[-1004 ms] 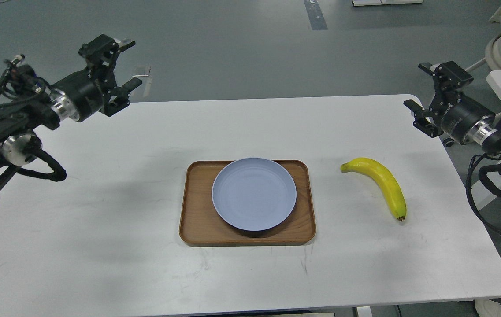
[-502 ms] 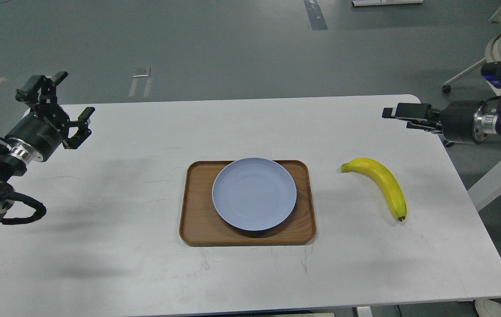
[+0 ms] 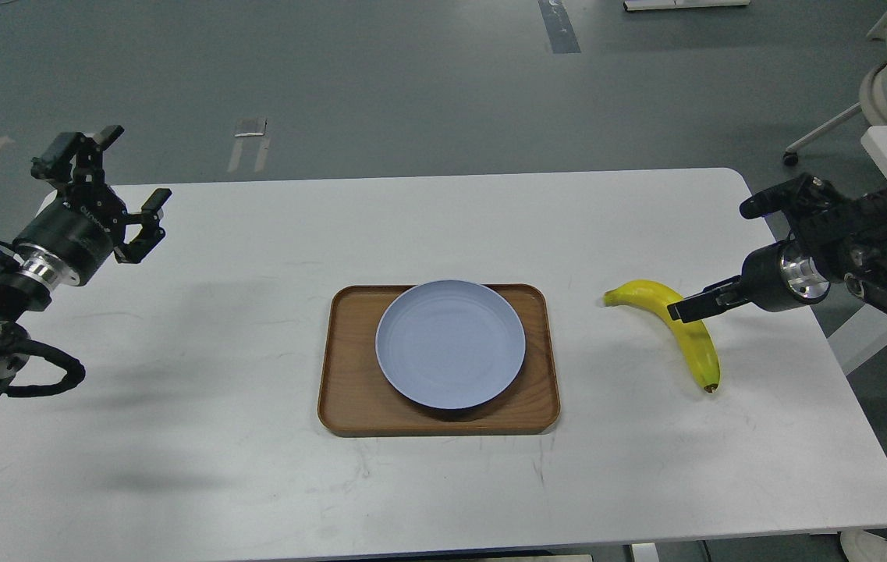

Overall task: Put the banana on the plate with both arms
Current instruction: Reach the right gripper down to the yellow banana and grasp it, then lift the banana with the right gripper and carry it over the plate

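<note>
Nothing's moved yet: the banana (image 3: 681,328) lies on the worktop (image 3: 256,468) beneath your right jaws, spread unreadable; left jaws wide; plate (image 3: 451,343) bare.

So the table (image 3: 217,328) has a tray (image 3: 349,390) sitting about dead center, and the plate (image 3: 450,344) is on the tray, pushed toward the tray's back edge and a bit right of its middle. The banana (image 3: 665,312) lies flat on the table to the right of the tray, well apart from it. The right gripper (image 3: 685,307) comes in from the right and overlaps the banana's middle. The left gripper (image 3: 123,191) is way over at the table's far left corner, well apart from everything else.
</note>
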